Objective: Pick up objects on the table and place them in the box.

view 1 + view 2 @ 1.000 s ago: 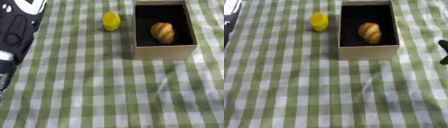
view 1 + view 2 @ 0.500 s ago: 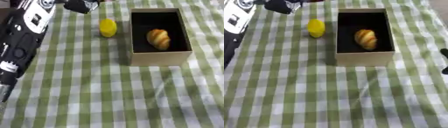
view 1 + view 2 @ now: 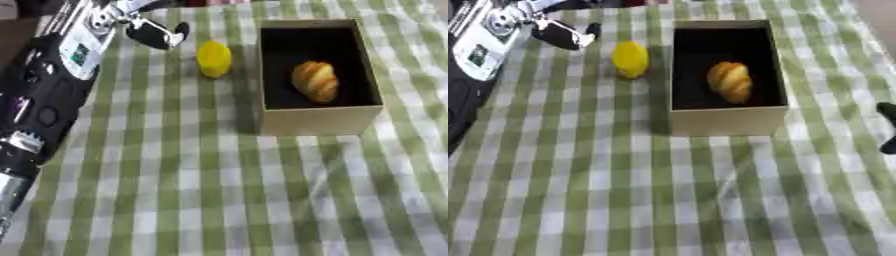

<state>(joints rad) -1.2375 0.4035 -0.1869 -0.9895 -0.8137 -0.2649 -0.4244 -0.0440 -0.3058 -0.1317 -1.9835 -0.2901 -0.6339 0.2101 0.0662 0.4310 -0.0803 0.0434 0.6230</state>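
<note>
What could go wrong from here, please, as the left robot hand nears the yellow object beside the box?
The yellow object looks rounded and stands close to the box, so a sideways touch from the left robot hand might roll it off or jam it against the wall. The gap there leaves little room for fingers. The pastry already lies inside, so a dropped item could land on it.

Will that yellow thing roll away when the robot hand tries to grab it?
Maybe. The yellow object looks rounded and smooth, so a nudge from the left hand could tip or roll it. It probably feels light for its size. The checked cloth beneath should slow it.
</note>
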